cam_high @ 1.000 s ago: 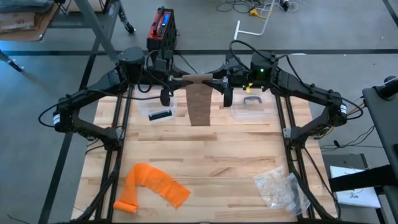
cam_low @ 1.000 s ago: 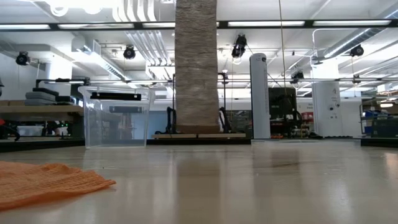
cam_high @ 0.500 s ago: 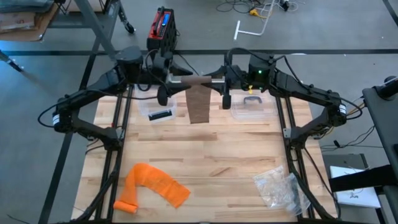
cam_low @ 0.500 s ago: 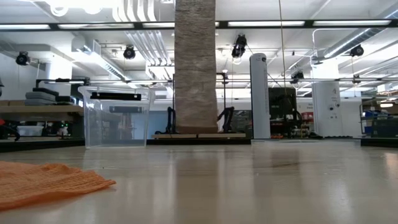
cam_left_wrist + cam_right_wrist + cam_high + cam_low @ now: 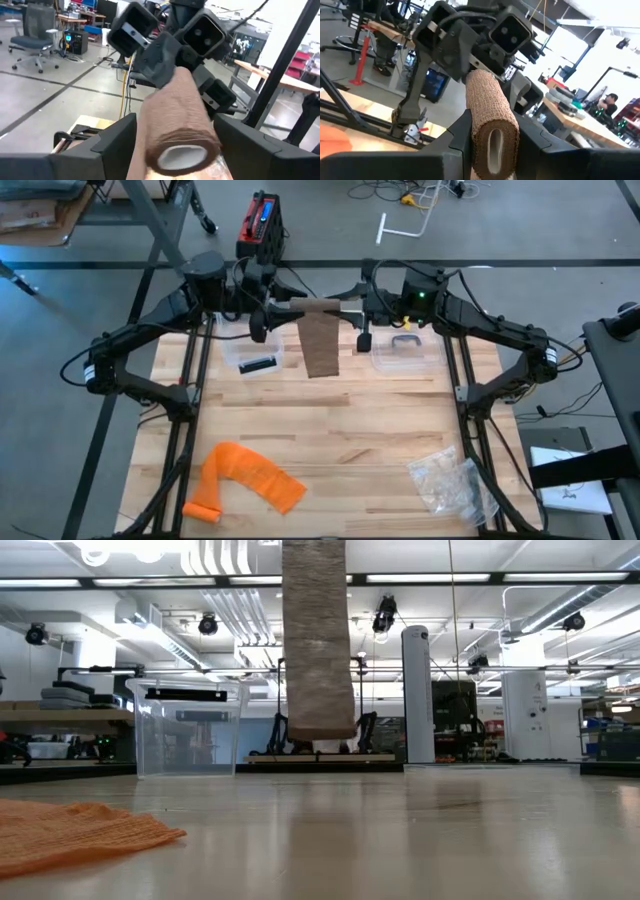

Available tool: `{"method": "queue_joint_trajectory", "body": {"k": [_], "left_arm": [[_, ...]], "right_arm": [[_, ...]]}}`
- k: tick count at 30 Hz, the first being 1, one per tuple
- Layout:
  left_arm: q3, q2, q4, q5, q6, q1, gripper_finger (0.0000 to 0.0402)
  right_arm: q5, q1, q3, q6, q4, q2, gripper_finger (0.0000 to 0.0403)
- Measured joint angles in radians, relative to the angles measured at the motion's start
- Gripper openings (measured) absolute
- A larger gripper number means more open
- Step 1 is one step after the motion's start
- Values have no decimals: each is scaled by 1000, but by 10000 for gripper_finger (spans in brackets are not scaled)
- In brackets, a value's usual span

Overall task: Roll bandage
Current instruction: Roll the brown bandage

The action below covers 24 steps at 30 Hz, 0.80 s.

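A brown bandage roll (image 5: pixel 318 305) hangs level above the table's far middle, between my two grippers. Its loose tail (image 5: pixel 320 350) hangs straight down, and its lower end (image 5: pixel 320 730) stays clear of the table top. My right gripper (image 5: pixel 352 308) is shut on the roll's right end. My left gripper (image 5: pixel 285 305) is open, and its fingers (image 5: pixel 117 140) stand on either side of the roll's left end (image 5: pixel 182 155). My right gripper pinches the roll's right end (image 5: pixel 491 125) between its two fingers; the core opening (image 5: pixel 491 147) is squeezed to a narrow oval. The fingers come level from the table's right side, along the roll's length. The roll is level and lifted clear, with the tail hanging below. My left gripper stands around the other end; I cannot tell whether it touches.
A clear plastic box stands at the far left of the hanging tail, and a clear lid lies flat at the far right. An orange bandage (image 5: pixel 245 480) lies near the front left. A crumpled clear bag (image 5: pixel 450 480) lies at the front right. The table's middle is bare wood.
Both wrists have rolled where they are, and the roll has turned with them. The tail's lower end has risen a little and now hangs slightly slanted, so the hanging part is shorter.
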Motion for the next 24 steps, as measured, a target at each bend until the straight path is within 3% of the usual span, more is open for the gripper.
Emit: {"method": "queue_joint_trajectory", "body": {"k": [11, 24], "left_arm": [[0, 2, 3, 78, -73, 19, 225], [0, 2, 2, 83, -55, 18, 199]], "right_arm": [[-1, 9, 0, -119, 5, 0, 91], [-33, 8, -1, -139, -2, 0, 91]]}}
